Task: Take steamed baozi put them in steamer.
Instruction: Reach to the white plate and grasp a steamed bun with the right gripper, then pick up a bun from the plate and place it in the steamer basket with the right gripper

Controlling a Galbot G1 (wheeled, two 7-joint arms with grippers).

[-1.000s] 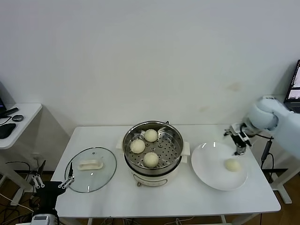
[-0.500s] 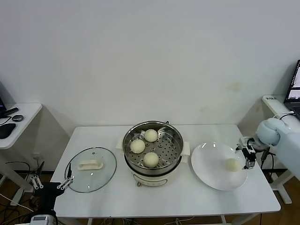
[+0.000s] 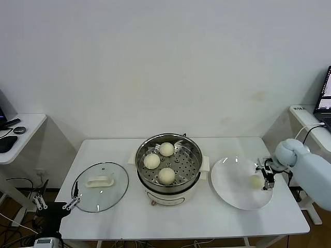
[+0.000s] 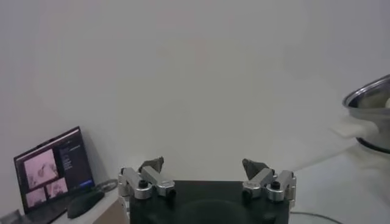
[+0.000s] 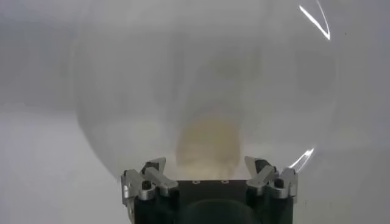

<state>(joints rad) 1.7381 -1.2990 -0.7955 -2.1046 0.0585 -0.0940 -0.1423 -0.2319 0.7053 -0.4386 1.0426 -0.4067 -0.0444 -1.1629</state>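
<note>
I see three cream buns sitting in the open steel steamer, well away from my right gripper. The fourth bun lies on the plate, just in front of its spread fingers.

Looked like a lab or office test room rather than a home kitchen. Plain white wall behind, bare of cupboards or tiles. White bench on metal legs, set up as a staged cooking station: electric steamer, glass lid, white plate. Loose cables trailing on the floor at the left. Second white desk to the left with a computer mouse and part of a keyboard. Open laptop at the far right on another desk, and a lit laptop in the left wrist view too.
</note>
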